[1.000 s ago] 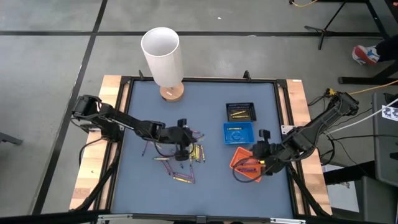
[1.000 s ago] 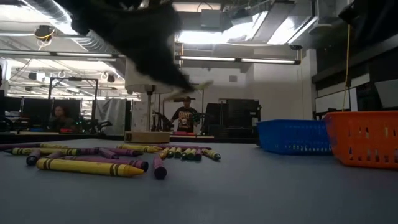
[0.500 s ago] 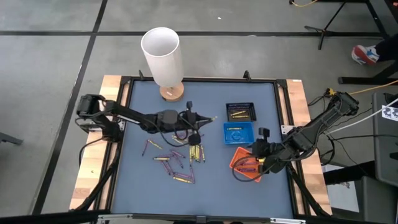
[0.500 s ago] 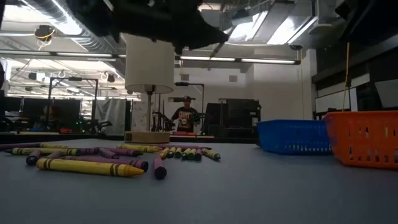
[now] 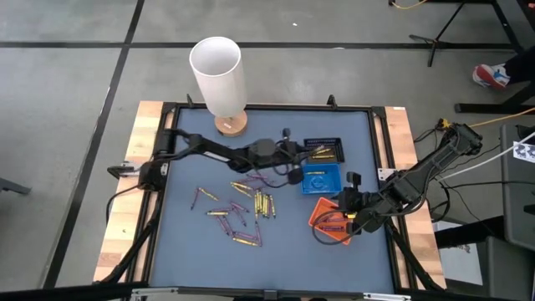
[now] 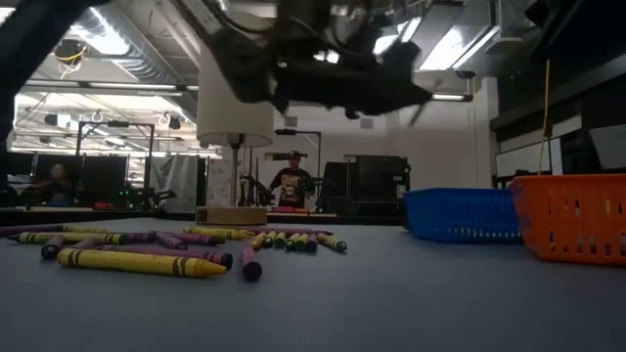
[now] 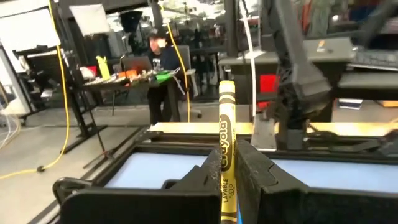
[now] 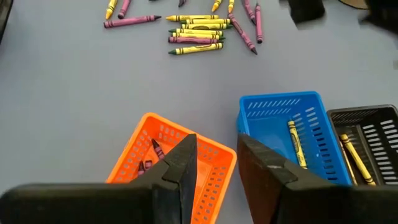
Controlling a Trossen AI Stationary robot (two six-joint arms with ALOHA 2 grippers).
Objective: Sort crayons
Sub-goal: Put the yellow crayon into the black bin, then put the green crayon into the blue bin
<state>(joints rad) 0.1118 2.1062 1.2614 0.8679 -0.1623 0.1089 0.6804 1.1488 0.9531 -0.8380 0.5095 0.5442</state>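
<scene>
Yellow and purple crayons (image 5: 249,205) lie loose on the blue table mat, also seen in the low view (image 6: 147,256). My left gripper (image 5: 298,162) hangs level over the mat beside the black tray (image 5: 323,150) and blue tray (image 5: 320,179), shut on one yellow crayon (image 7: 226,134). My right gripper (image 8: 214,165) stands open above the orange tray (image 8: 205,155), with nothing between its fingers. Purple crayons (image 8: 149,157) lie in the orange tray, a yellow one (image 8: 294,144) in the blue tray, and yellow ones (image 8: 351,152) in the black tray. My left gripper pinches the yellow crayon's labelled shaft (image 7: 224,177) between its two fingers (image 7: 198,183). The fingers reach out level from the table's left side and lie across the crayon. The crayon stands roughly upright, its upper end well above the fingers, lifted clear of the table.
A tall white cylinder on a round wooden base (image 5: 219,75) stands at the table's far edge. Wooden boards and a black frame (image 5: 167,113) border the mat. Bare mat lies near the front edge (image 5: 276,259).
My left gripper has risen from the crayon pile and swung toward the table's right, to the black and blue trays, tipping from pointing down to level. It stays shut on the yellow crayon, which has come clear of the mat.
</scene>
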